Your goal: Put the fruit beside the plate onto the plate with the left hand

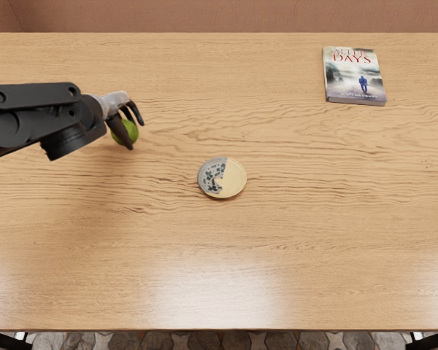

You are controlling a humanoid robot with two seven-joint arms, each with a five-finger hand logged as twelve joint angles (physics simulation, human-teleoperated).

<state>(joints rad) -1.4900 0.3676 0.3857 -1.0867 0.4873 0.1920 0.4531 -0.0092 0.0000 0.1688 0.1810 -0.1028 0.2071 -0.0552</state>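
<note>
The left hand (119, 111) reaches in from the left edge with its dark fingers (136, 113) curled over a small green fruit (130, 132), so it looks closed on the fruit, thumb on the near side and the others over the top; whether the fruit rests on the surface (292, 240) or is just off it cannot be told from this angle. The fruit is well to the left of the plate (222, 177), which lies flat near the middle with nothing on it, and a book (354, 74) lies far off at the back right, out of the way. The fruit seems round, smooth and light, firm enough to take a squeeze but likely to roll or slip out of a loose hold, so the grip is best taken across its widest part, fingers and thumb on opposite sides. The plate is shallow, so the fruit may roll off unless it is set down low and gently at the centre
</note>
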